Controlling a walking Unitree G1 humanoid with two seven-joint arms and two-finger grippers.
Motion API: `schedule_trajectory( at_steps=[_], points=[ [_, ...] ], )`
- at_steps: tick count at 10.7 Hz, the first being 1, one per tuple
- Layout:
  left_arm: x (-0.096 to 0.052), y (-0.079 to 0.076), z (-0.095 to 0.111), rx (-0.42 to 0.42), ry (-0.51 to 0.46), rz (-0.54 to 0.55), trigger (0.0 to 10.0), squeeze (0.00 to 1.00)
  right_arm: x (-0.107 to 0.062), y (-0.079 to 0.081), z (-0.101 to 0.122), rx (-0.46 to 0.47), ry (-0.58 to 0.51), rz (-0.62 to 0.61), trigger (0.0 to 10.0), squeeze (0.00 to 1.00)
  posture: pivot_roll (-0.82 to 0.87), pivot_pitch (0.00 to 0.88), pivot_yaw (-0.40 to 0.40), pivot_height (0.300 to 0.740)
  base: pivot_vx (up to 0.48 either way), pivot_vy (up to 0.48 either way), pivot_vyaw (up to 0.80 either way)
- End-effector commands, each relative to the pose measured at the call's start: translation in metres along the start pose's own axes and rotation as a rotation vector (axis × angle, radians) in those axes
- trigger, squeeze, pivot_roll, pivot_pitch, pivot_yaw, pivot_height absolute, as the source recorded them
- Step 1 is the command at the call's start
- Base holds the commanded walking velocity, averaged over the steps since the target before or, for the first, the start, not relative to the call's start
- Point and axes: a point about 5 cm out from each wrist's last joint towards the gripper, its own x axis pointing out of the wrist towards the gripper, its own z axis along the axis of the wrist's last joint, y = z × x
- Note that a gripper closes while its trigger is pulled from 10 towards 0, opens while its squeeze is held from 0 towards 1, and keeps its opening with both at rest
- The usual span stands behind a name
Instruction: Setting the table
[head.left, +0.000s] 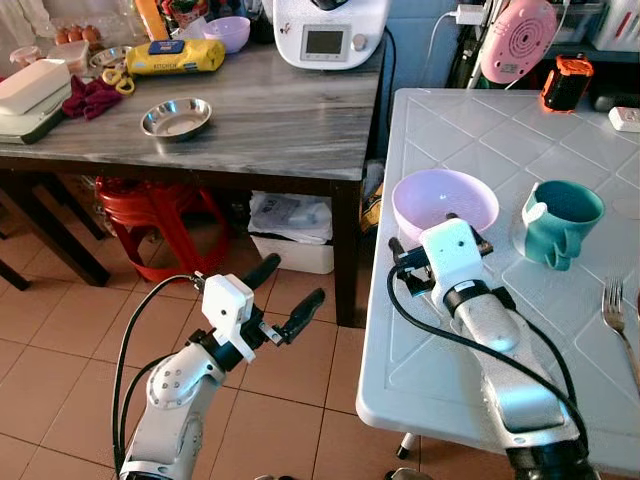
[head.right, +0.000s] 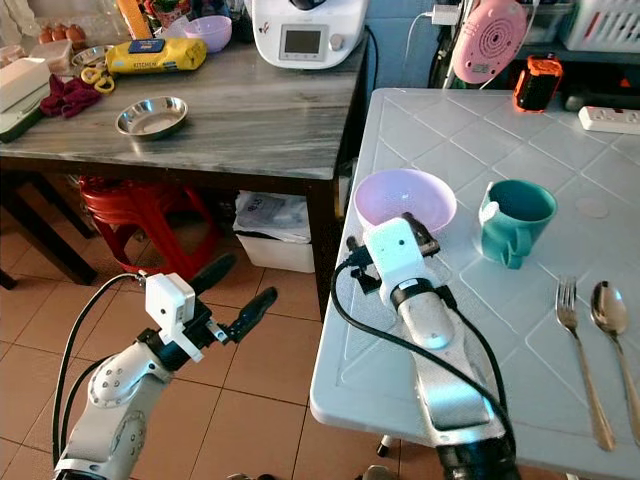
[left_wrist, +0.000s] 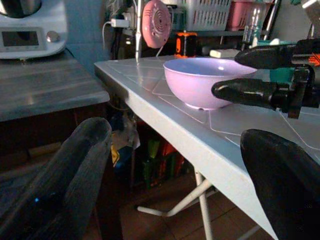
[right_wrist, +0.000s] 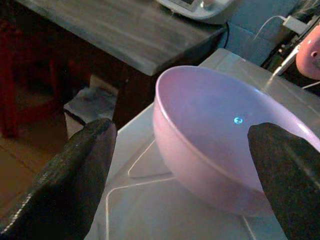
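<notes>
Your right pincer (head.right: 420, 232) hovers wide open, empty, at the pink bowl (head.right: 405, 199); mug (head.right: 512, 219), fork (head.right: 580, 350) and spoon (head.right: 615, 340) already set beyond it on the white desk (head.right: 440, 110).

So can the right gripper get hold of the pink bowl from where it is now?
Probably yes. The right gripper hangs open just short of the pink bowl, with nothing between them, one finger on each side of the near rim.

Gray surface (head.left: 260, 120): holding a shiny metal dish (head.left: 176, 118), a yellow packet (head.left: 176, 56).
Red stool (head.left: 150, 215): sitting underneath.
Pink fan (head.left: 517, 40): standing behind.
</notes>
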Motion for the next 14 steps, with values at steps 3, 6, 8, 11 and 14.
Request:
schedule_trajectory(
  at_steps=[3, 6, 8, 11, 14],
  points=[
    [-0.002, -0.002, -0.003, -0.005, 0.008, -0.001, 10.0, 0.0, 0.006, -0.008, 0.007, -0.09, 0.024, 0.027, 10.0, 0.0, -0.15, 0.12, 0.082, 0.74, 0.0, 0.0, 0.0],
    [-0.002, -0.007, -0.006, -0.018, 0.016, -0.01, 10.0, 0.0, 0.018, -0.017, 0.005, -0.141, 0.092, 0.114, 10.0, 0.0, -0.15, 0.123, 0.085, 0.74, 0.0, 0.0, 0.0],
    [-0.002, -0.008, -0.008, -0.019, 0.027, -0.014, 10.0, 0.0, 0.027, -0.024, -0.005, -0.158, 0.15, 0.179, 0.0, 0.0, -0.15, 0.127, 0.087, 0.74, 0.0, 0.0, 0.0],
    [-0.002, -0.01, -0.01, -0.023, 0.026, -0.019, 10.0, 0.0, 0.035, -0.034, -0.011, -0.186, 0.183, 0.223, 0.0, 0.0, -0.15, 0.128, 0.084, 0.74, 0.0, 0.0, 0.0],
    [-0.004, -0.009, -0.01, -0.022, 0.026, -0.015, 10.0, 0.0, 0.039, -0.043, -0.012, -0.243, 0.183, 0.221, 0.0, 0.0, -0.15, 0.126, 0.081, 0.74, 0.0, 0.0, 0.0]
  ],
)
